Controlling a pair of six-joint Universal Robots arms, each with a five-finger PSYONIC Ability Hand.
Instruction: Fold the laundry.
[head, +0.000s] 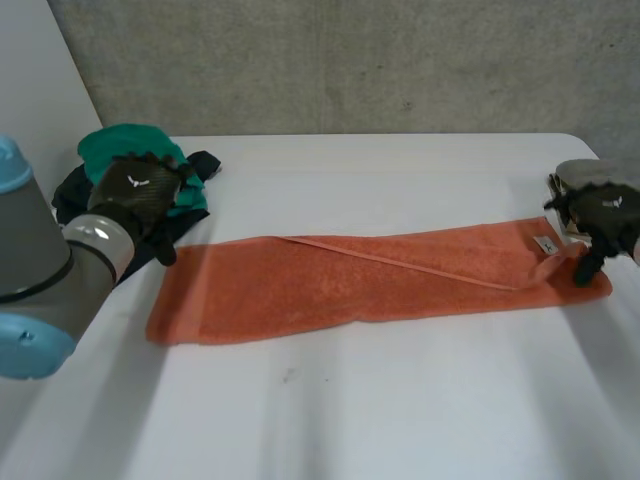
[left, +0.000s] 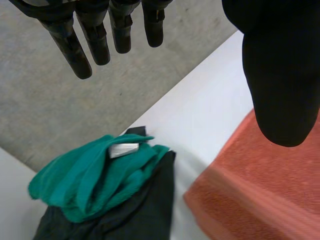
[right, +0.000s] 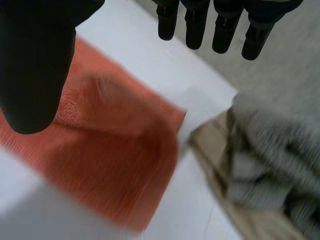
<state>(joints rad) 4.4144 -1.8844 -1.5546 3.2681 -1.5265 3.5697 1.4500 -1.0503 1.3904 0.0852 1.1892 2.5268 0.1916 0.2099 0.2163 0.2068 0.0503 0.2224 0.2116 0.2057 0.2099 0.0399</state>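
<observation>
An orange towel (head: 370, 280) lies folded lengthwise into a long strip across the middle of the white table (head: 380, 410). My left hand (head: 140, 195) hovers well above the table near the strip's left end (left: 270, 185), fingers (left: 95, 35) straight and thumb (left: 282, 75) apart, holding nothing. My right hand (head: 600, 215) hangs over the strip's right end (right: 115, 165), where a small white label (head: 545, 245) shows. Its fingers (right: 220, 30) are straight, its thumb (right: 35, 65) spread, and nothing is in it.
A heap of green cloth (head: 135, 150) on dark cloth (left: 130, 215) lies at the table's far left, beyond my left hand. A grey and beige pile (right: 265, 170) sits at the far right edge by my right hand. A concrete wall (head: 350, 60) stands behind the table.
</observation>
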